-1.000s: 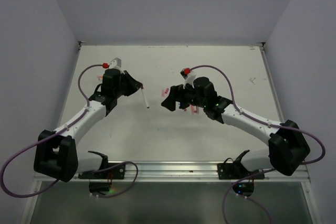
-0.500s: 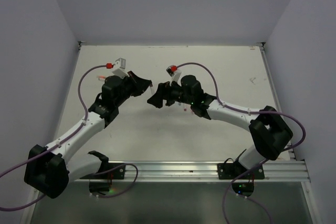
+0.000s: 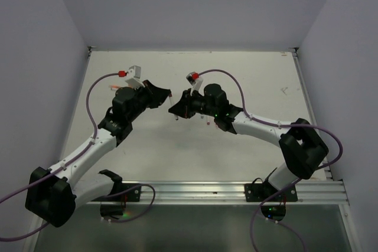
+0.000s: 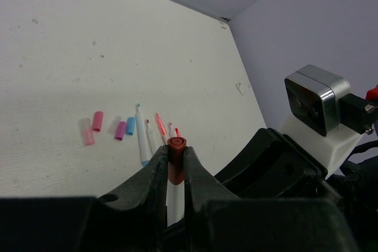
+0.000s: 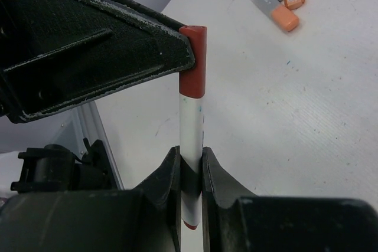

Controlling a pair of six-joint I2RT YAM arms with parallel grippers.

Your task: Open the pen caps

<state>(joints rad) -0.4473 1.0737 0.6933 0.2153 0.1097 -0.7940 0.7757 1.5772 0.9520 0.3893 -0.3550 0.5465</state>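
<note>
Right gripper [image 5: 190, 153] clamps pen [image 5: 191, 116] (left gripper [image 4: 176, 153] pinches red cap [image 4: 175, 163]).

Since one second ago: right gripper [image 5: 190, 166] gone from wide open to clamped on pale barrel of pen [image 5: 191, 125]. Both grippers moved slightly inward, tips now close together. Pen, earlier held only by left gripper [image 4: 175, 156] at red cap [image 4: 176, 146], now gripped by both

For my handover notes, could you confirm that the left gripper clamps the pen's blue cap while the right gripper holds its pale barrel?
The cap is red, not blue, as the left wrist view shows; the left gripper does clamp it while the right gripper holds the pale barrel.
</note>
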